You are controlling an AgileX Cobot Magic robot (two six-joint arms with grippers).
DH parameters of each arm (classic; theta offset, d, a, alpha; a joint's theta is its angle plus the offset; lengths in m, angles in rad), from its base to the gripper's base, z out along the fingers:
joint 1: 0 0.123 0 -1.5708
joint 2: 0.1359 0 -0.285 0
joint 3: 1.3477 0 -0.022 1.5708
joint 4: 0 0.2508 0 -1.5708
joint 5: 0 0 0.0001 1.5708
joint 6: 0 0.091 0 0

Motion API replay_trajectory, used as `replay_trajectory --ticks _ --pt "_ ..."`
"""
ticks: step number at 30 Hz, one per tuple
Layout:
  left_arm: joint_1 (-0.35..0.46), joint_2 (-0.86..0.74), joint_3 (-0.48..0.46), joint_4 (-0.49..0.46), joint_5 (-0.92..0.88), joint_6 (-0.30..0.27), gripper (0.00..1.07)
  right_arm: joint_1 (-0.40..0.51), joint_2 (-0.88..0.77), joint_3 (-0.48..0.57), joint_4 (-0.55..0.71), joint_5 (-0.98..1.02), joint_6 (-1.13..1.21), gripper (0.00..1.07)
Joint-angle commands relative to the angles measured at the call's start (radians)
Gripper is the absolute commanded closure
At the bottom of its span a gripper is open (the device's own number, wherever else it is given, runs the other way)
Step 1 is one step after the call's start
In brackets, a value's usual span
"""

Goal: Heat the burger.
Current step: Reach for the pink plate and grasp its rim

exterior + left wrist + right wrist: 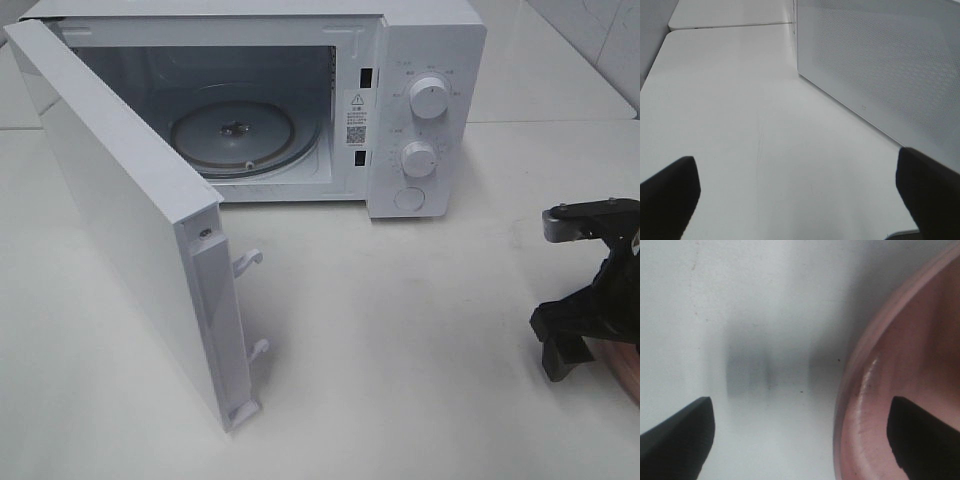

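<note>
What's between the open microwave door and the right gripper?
Only bare white table, seen in the exterior high view; microwave door and right gripper stand well apart.

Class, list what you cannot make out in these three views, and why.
Burger: in no view.
Pink plate: high view, cut by the right edge and partly covered by the right gripper; right wrist view shows only its rim and part of its inside, so the rest is unknown.
Print around the microwave's knobs: high view, too small.
Left gripper: outside the high view; left wrist view shows only its fingertips.
</note>
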Motion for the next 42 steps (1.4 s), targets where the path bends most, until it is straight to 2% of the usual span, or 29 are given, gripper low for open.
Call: replay_trajectory --ticks 1,10,17,19,20,21,22,24,25,26,27,29,42 --pt "0.001 -0.018 0.003 -0.001 -0.003 -0.005 0.07 -0.002 0.029 0.008 -0.02 -0.029 0.01 0.19" --pt "0.001 -0.018 0.003 -0.001 -0.003 -0.005 0.07 -0.002 0.085 0.008 -0.038 -0.056 0.029 0.24" --pt "0.001 -0.018 0.003 -0.001 -0.003 -0.005 0.07 -0.002 0.085 0.008 -0.039 -0.057 0.043 0.37" --pt "0.001 -0.018 0.003 -0.001 -0.003 -0.005 0.07 -0.002 0.085 0.008 -0.058 -0.058 0.063 0.47" --pt "0.001 -0.018 0.003 -0.001 -0.003 -0.005 0.07 -0.002 0.085 0.008 -0.058 -0.058 0.063 0.47" --pt "0.001 -0.018 0.003 -0.001 -0.003 -0.005 0.07 -0.002 0.085 0.008 -0.081 -0.058 0.088 0.54" --pt "0.001 -0.018 0.003 -0.001 -0.003 -0.005 0.07 -0.002 0.085 0.008 -0.081 -0.058 0.088 0.54" --pt "0.001 -0.018 0.003 -0.001 -0.003 -0.005 0.07 -0.002 0.085 0.008 -0.127 -0.058 0.142 0.75" --pt "0.001 -0.018 0.003 -0.001 -0.003 -0.005 0.07 -0.002 0.085 0.008 -0.127 -0.058 0.142 0.75" --pt "0.001 -0.018 0.003 -0.001 -0.003 -0.005 0.07 -0.002 0.085 0.008 -0.132 -0.056 0.151 0.82" --pt "0.001 -0.018 0.003 -0.001 -0.003 -0.005 0.07 -0.002 0.085 0.008 -0.132 -0.056 0.151 0.82" --pt "0.001 -0.018 0.003 -0.001 -0.003 -0.005 0.07 -0.002 0.085 0.008 -0.133 -0.056 0.149 1.05" --pt "0.001 -0.018 0.003 -0.001 -0.003 -0.005 0.07 0.001 0.085 0.008 -0.161 -0.028 0.137 1.07"
